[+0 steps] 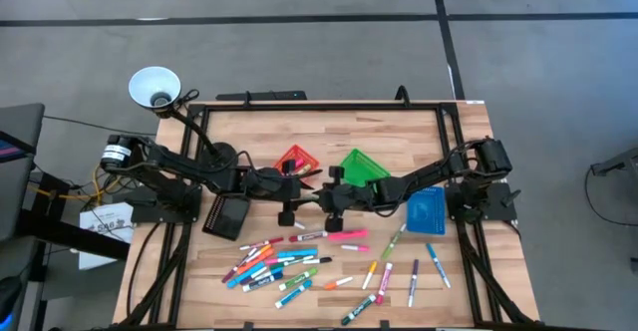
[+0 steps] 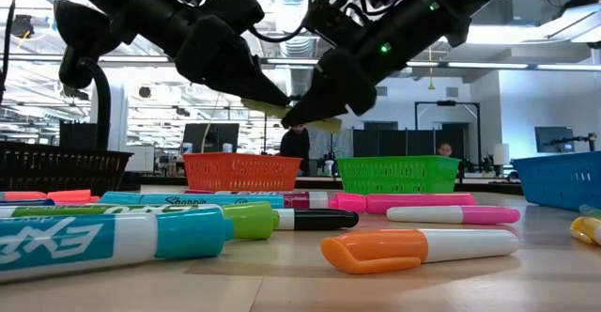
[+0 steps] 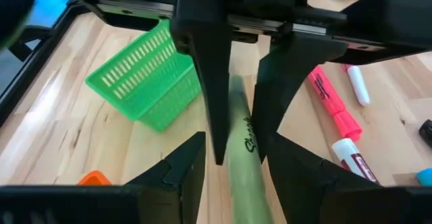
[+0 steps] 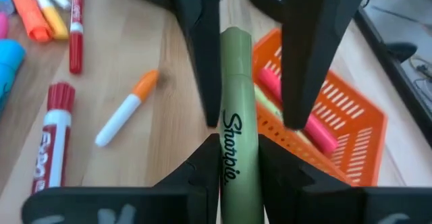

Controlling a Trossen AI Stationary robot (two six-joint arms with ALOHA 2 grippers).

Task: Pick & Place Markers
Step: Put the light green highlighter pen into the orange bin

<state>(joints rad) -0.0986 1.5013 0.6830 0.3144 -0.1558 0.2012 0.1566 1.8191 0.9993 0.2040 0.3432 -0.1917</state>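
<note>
An olive-green Sharpie marker (image 4: 236, 82) hangs in the air over the middle of the table, between the orange bin (image 1: 294, 162) and the green bin (image 1: 361, 165). My right gripper (image 4: 236, 140) is shut on it. My left gripper (image 3: 236, 143) faces it, open. Its fingers (image 4: 199, 55) stand on either side of the marker's free end, with a gap showing on one side. Many other markers (image 1: 299, 261) lie loose on the near half of the table. My right gripper pinches the marker's barrel (image 4: 237, 158) between its two fingers, at the printed name. The fingers slant down from the table's right and lie along the marker, which sticks out ahead of them toward my left gripper. The marker is lifted clear of the table.
A black bin (image 1: 227, 214) sits under my left arm and a blue bin (image 1: 426, 211) under my right arm. A pink marker and a pale green marker lie in the orange bin. A lamp (image 1: 155, 87) stands at the far left corner. People show in the room behind (image 2: 296, 143).
</note>
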